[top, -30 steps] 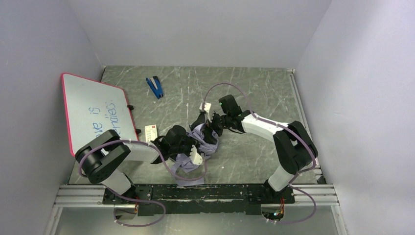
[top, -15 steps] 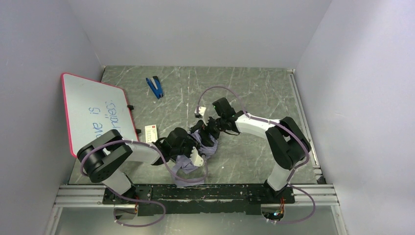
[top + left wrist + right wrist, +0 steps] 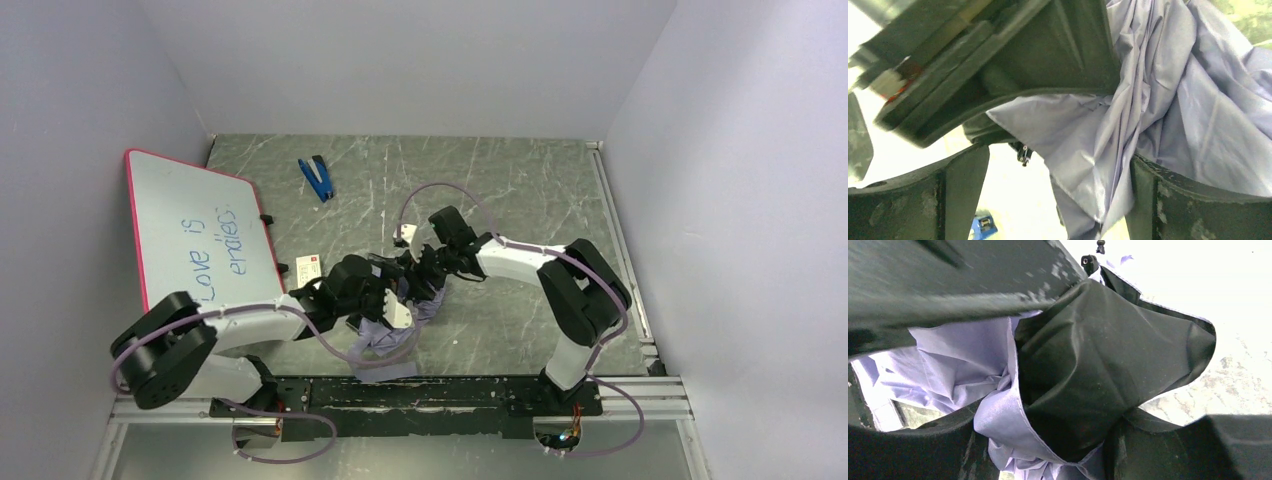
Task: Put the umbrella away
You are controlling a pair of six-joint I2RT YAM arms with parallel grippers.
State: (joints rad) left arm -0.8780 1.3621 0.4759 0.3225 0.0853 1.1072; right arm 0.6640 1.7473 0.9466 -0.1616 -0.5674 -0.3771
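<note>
The umbrella lies as a crumpled heap of pale lavender fabric near the table's front middle. My left gripper sits at the heap's top left. In the left wrist view the left gripper stands wide open. A fold of the umbrella hangs loose beside its right finger. My right gripper reaches in from the right. In the right wrist view the right gripper is closed around a bunch of the umbrella, lavender outside and black inside. Shaft and handle are hidden.
A red-rimmed whiteboard with blue writing leans at the left wall. A blue stapler lies at the back left. A small white card lies beside the whiteboard. Grey walls close in on three sides.
My left gripper has let go of the fabric and opened wide, its arm swinging to the left. My right gripper moved down into the heap and closed on a bunch of fabric.
</note>
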